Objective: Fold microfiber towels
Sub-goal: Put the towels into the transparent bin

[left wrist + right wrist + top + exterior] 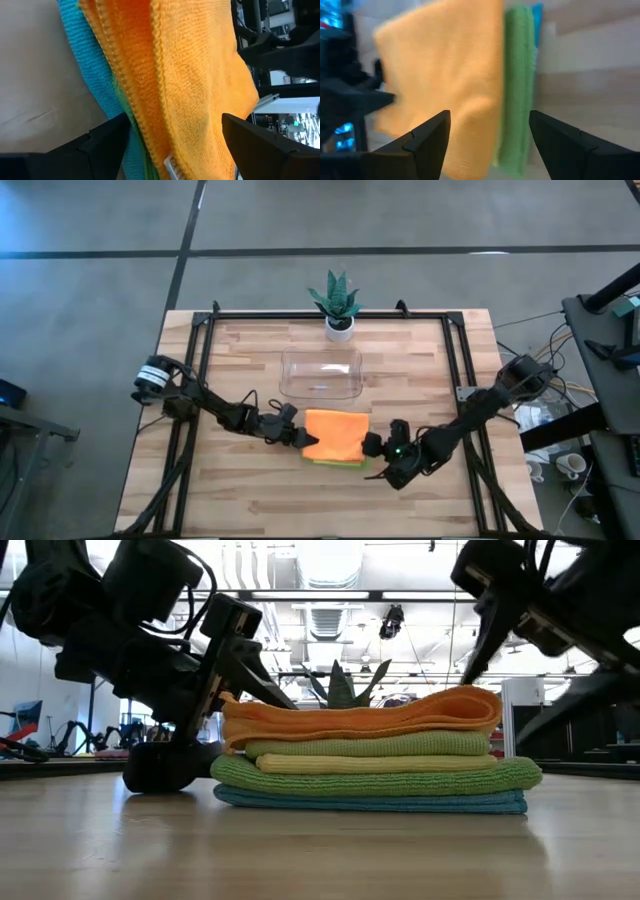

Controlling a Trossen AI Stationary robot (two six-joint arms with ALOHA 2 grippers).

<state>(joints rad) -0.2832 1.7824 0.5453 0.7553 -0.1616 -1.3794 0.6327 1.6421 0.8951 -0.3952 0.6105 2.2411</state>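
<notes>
From my station I saw the five microfiber towels stacked folded near the front middle of the worktop (240, 500): the orange towel (360, 712) on top, then a lime green towel (370, 746), the yellow towel (375, 764), a second lime green towel (375, 780) and the light blue towel (370, 803) at the bottom. The left end effector (296, 435) sat at the stack's left edge and the right end effector (372, 444) at its right edge, both released with fingers spread and grasping nothing. Behind the stack stood the clear plastic tray (320, 373) and the potted plant (338, 302).
</notes>
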